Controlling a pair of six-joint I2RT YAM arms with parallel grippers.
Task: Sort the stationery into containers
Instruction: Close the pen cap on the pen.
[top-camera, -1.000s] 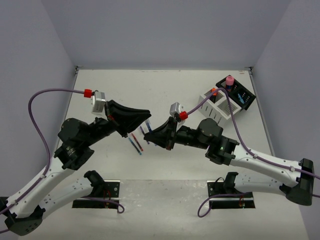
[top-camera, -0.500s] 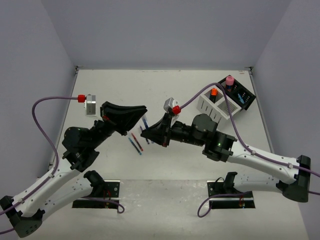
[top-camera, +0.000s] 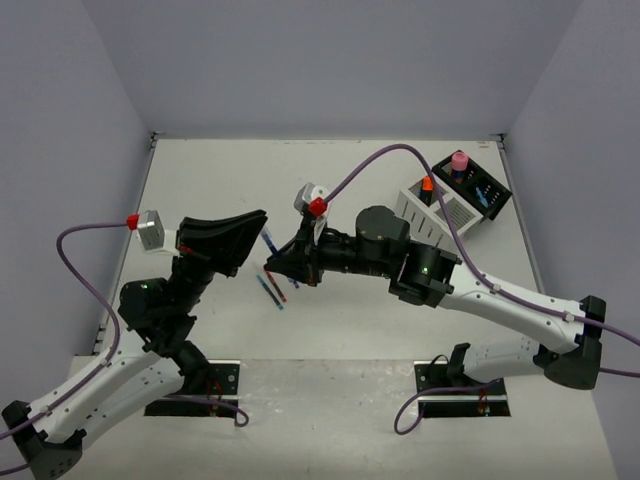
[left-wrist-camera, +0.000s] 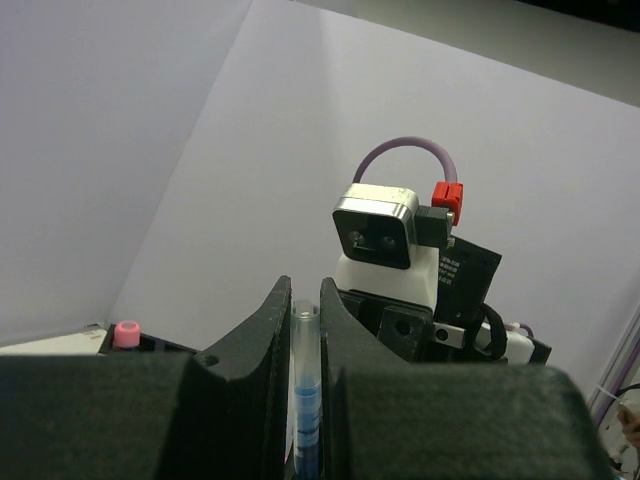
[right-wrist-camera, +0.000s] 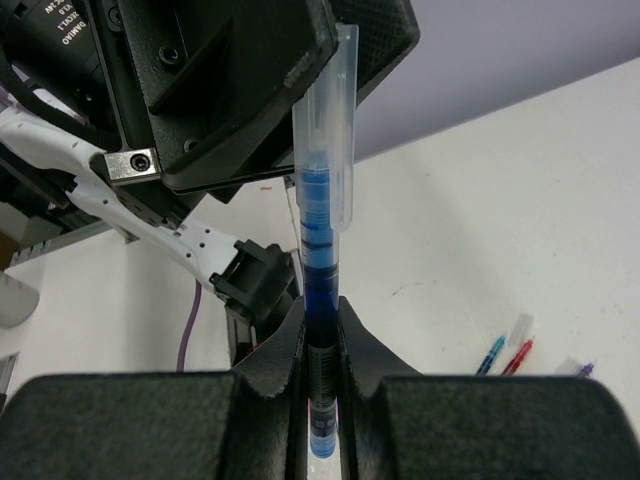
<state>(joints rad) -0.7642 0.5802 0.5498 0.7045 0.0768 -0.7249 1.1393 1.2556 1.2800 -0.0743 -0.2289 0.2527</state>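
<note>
A blue pen (right-wrist-camera: 322, 230) with a clear cap is held at both ends above the table. My left gripper (left-wrist-camera: 306, 290) is shut on the capped end (left-wrist-camera: 306, 400). My right gripper (right-wrist-camera: 322, 310) is shut on the dark blue barrel. From above, the two grippers meet tip to tip left of the table's middle, the left gripper (top-camera: 262, 225) over the right gripper (top-camera: 282, 268). A red pen and a blue pen (top-camera: 271, 288) lie on the table just below them. The white container (top-camera: 440, 215) holds an orange highlighter (top-camera: 427, 185). The black container (top-camera: 482, 190) holds a pink cylinder (top-camera: 459, 160).
Both containers stand together at the back right. More loose pens (right-wrist-camera: 508, 352) lie on the white table beside the held pen. Purple cables arc over both arms. Grey walls close in the table on three sides.
Both arms have moved left together, carrying the blue pen between them. The left arm has drawn back toward its base and the right arm has stretched further across.
</note>
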